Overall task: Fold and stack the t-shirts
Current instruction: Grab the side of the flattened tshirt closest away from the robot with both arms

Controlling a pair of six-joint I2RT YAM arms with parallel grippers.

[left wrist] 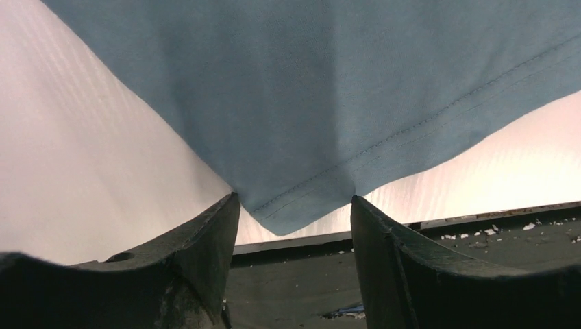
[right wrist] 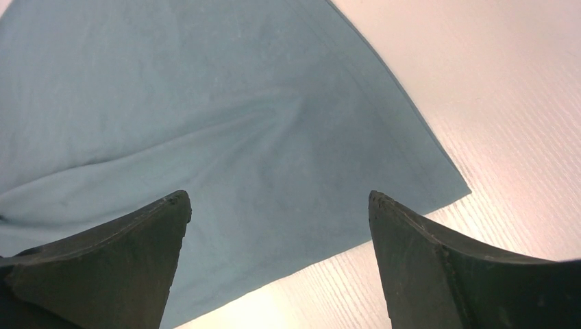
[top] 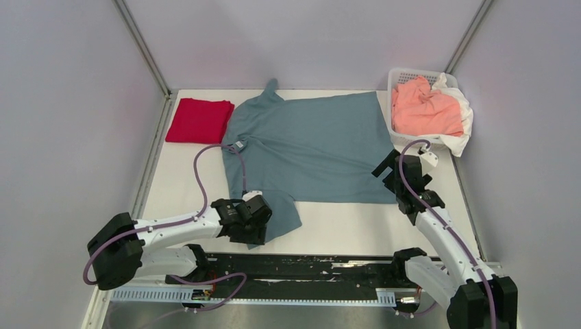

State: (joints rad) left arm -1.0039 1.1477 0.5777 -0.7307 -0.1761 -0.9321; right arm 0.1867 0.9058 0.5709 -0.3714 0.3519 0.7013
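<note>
A dusty teal-blue t-shirt [top: 315, 140] lies spread flat on the white table [top: 349, 223], with its collar to the left. A folded red t-shirt [top: 199, 120] lies at the back left. A salmon-pink t-shirt [top: 425, 110] sits crumpled in the basket. My left gripper [top: 255, 233] is open over the near sleeve, and the sleeve's stitched corner [left wrist: 301, 205] lies between the fingertips of the gripper [left wrist: 294, 202]. My right gripper [top: 385, 171] is open above the shirt's near right hem corner [right wrist: 438, 181]. In the right wrist view its fingers [right wrist: 144, 233] frame the teal cloth [right wrist: 205, 123], and nothing is held.
A white perforated basket [top: 404, 74] stands at the back right, with white cloth [top: 460, 140] hanging over its rim. A black rail [top: 308, 267] runs along the table's near edge, just past the sleeve tip. Grey walls close in the left, right and back sides.
</note>
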